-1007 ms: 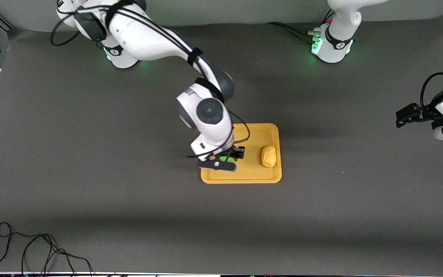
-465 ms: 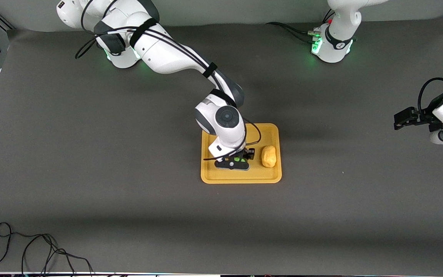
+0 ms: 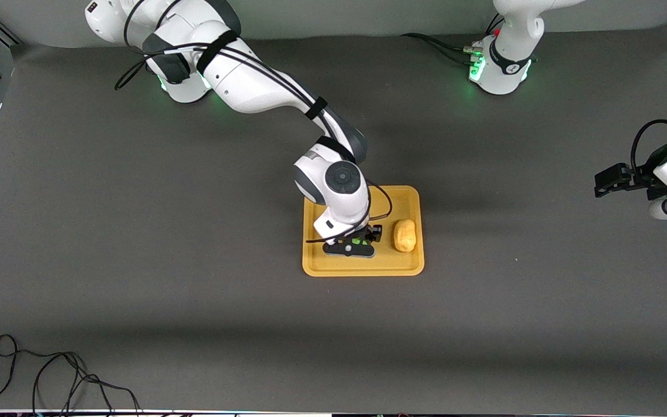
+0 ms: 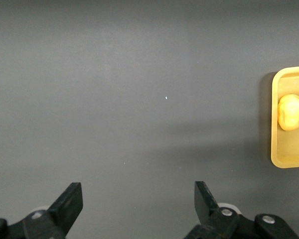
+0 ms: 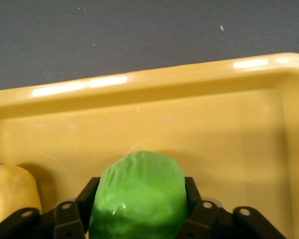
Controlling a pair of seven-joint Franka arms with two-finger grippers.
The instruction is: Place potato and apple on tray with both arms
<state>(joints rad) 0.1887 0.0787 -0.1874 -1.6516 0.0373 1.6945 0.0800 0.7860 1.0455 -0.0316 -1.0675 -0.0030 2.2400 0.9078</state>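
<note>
- While the right gripper sits low inside the tray, its two black fingers pinch the apple from both sides; the wrist view shows the green ball filling the gap between them.
- Whether the apple's underside touches the tray floor cannot be told; the grip looks low enough that a release would let it settle, not drop.
- Potato lies on the tray floor just beside the right gripper, toward the left arm's end of the table, apart from the apple. In the right wrist view its rounded flank shows close beside one finger.
- Judgement: the apple is being set next to the potato with a gap between, probably so the opening fingers do not knock it.
- Left gripper hangs over bare table well off from the tray, fingers spread wide with nothing between them; that arm waits.
- Apple: bright green, round, glossy, with a crinkled skin.
- Potato: oval, lumpy, yellow-orange, dull-surfaced, a shade lighter than the tray.
- Tray: flat rectangle, rounded corners, low raised rim, smooth plastic-looking finish that catches glossy highlights along the rim.
- Table: dark grey, matte, cloth-like.
- Judgement: a round apple on a smooth floor may roll once freed; the rim should hold it in.
</note>
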